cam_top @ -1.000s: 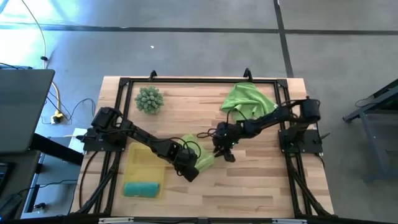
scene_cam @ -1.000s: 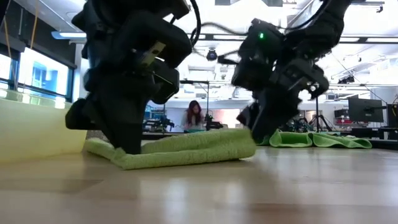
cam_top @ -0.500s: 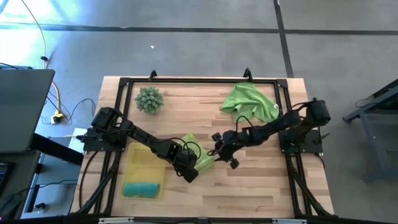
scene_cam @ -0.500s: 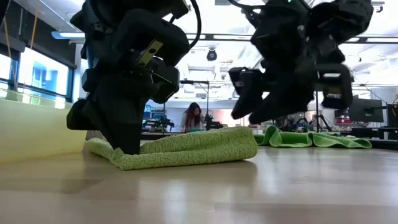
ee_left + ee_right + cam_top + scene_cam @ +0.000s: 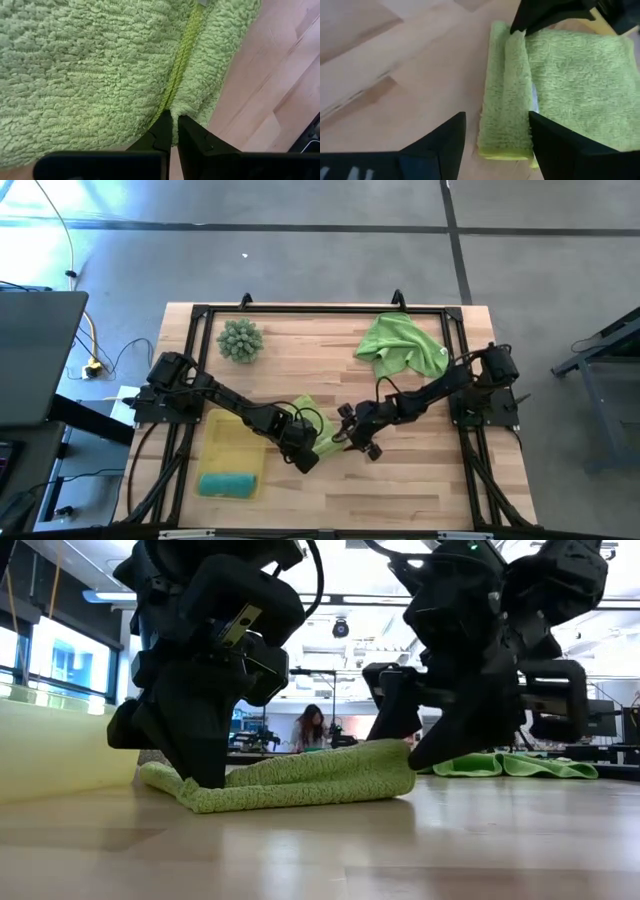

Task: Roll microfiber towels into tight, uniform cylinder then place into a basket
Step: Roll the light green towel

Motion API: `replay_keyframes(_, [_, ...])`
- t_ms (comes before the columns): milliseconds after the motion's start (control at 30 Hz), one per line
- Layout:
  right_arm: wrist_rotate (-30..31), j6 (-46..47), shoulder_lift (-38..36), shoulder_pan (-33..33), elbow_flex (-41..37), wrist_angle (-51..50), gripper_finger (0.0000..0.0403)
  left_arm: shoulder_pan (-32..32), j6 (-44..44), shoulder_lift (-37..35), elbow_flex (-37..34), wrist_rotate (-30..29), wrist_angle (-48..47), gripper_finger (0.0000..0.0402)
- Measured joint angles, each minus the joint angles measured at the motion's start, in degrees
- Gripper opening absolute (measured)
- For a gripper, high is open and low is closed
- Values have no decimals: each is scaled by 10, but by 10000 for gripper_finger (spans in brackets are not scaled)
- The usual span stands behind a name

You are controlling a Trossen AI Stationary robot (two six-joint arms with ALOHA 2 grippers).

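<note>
The lime-green towel [image 5: 318,426] in hand lies folded flat on the wooden counter [image 5: 420,480], a little toward the front edge and left of centre, just beside the yellow basket [image 5: 232,442], which sits near the front-left corner; a rolled teal towel [image 5: 228,483] already rests in the basket's near end; the second lime-green towel [image 5: 402,345] lies crumpled toward the back-right corner, well apart, and a spiky green ball [image 5: 240,340] sits near the back-left corner.

The left tool [image 5: 174,131] is pinched closed on a folded edge of the towel, its tips meeting over a seam of pile in the left wrist view; the right tool [image 5: 496,131] hangs just above the towel's other end with its fingers spread apart, holding nothing, the strip's narrow folded end showing between them.

The cloth looks soft, light and limp, with a thick grippy pile, so it should neither slip nor break; the likely trouble is that it sags and unfolds if lifted by one layer, and that a roll loosens as soon as pressure is let off. A sound hold would take all the folded layers together at the narrow end, near both corners, so the edge turns over evenly; only the fold seems done, and the rolling itself appears not yet begun.
</note>
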Motion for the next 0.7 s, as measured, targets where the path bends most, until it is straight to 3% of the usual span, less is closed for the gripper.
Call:
replay_keyframes(167, [55,-28,-10,1,0,-8,204,0,-1,0,0,0,0,10])
replay_keyframes(467, [40,5,-39,36,1,-8,203,1,-1,0,0,4,1,10])
replay_keyframes(700, [61,3,15,33,1,23,203,1,-6,0,0,6,4,10])
